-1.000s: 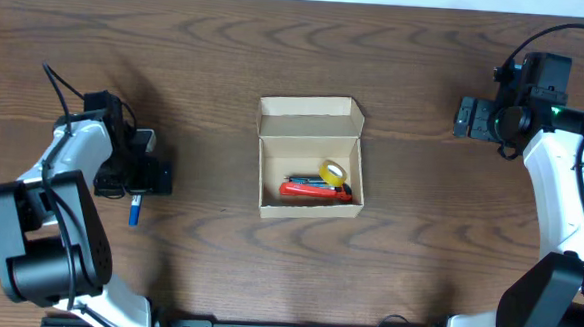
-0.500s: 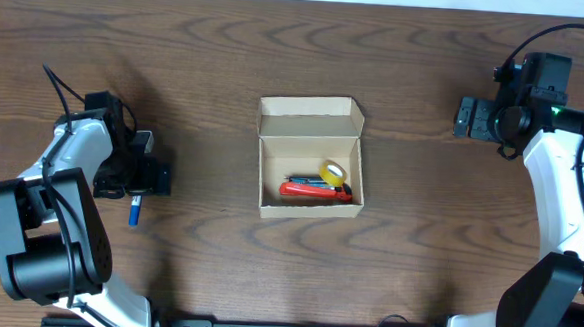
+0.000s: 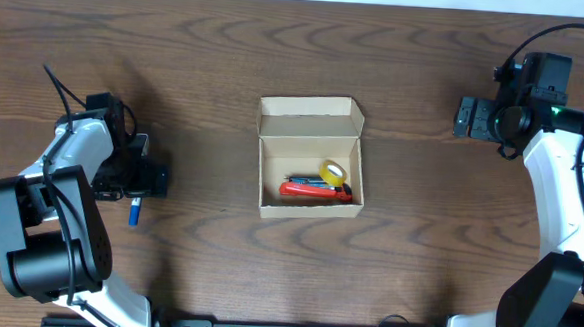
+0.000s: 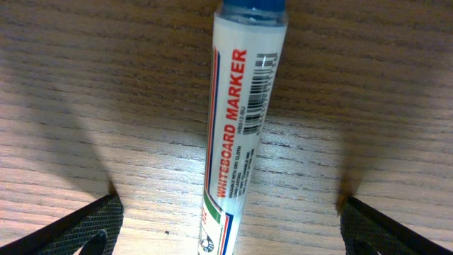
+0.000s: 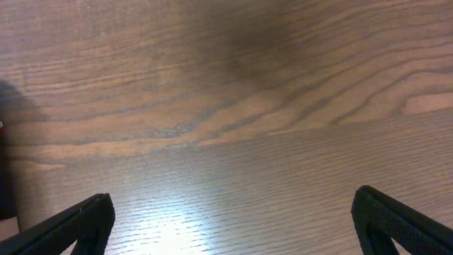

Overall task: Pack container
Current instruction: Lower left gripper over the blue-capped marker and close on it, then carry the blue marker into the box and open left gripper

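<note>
My left gripper (image 4: 230, 228), jaws spread wide and empty, has edged left to straddle the whiteboard marker (image 4: 237, 120), which looks next to be packed. The container (image 3: 277, 168) sits open at centre, part-filled. My right gripper (image 5: 237, 225) hangs far right, wide open, empty.

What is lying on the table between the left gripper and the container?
Nothing. In the overhead view, only bare table separates the left gripper from the container.
</note>
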Action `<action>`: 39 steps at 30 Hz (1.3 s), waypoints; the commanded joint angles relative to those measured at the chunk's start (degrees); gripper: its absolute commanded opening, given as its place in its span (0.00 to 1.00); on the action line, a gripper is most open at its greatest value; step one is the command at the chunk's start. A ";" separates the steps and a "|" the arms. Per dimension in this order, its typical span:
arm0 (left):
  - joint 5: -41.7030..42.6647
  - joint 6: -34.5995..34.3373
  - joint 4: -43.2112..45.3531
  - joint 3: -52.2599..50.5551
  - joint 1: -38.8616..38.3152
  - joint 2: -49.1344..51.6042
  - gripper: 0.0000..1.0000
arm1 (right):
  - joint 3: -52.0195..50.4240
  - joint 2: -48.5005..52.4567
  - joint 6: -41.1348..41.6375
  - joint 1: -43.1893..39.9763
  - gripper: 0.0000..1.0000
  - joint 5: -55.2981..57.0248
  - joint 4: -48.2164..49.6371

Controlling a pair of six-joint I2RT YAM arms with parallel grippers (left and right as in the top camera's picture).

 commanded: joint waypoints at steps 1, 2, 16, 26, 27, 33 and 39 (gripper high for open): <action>-1.66 -0.83 -0.22 -0.31 0.17 1.57 0.97 | 0.52 0.42 -0.90 -0.28 0.99 -0.55 0.00; -1.62 -0.83 -0.26 -0.31 0.17 1.57 0.95 | 0.52 0.42 -0.90 -0.28 0.99 -0.55 0.00; 0.46 -7.19 -0.15 -0.31 0.17 1.57 0.06 | 0.52 0.42 -0.90 -0.24 0.99 -0.55 -0.04; 15.47 -5.38 0.02 0.31 -1.11 -3.10 0.06 | 0.52 0.42 -0.92 -0.24 0.99 -0.55 -0.04; 17.25 -4.44 0.11 0.74 -1.81 -4.61 0.06 | 0.52 0.42 -0.92 -0.26 0.99 -0.55 -0.04; 24.41 2.54 -0.22 6.36 -10.10 -13.88 0.06 | 0.52 0.42 -0.94 -0.26 0.99 -0.52 -0.02; 25.77 22.01 -3.28 12.17 -24.57 -18.75 0.06 | 0.52 0.42 -1.11 -0.24 0.99 -0.52 0.00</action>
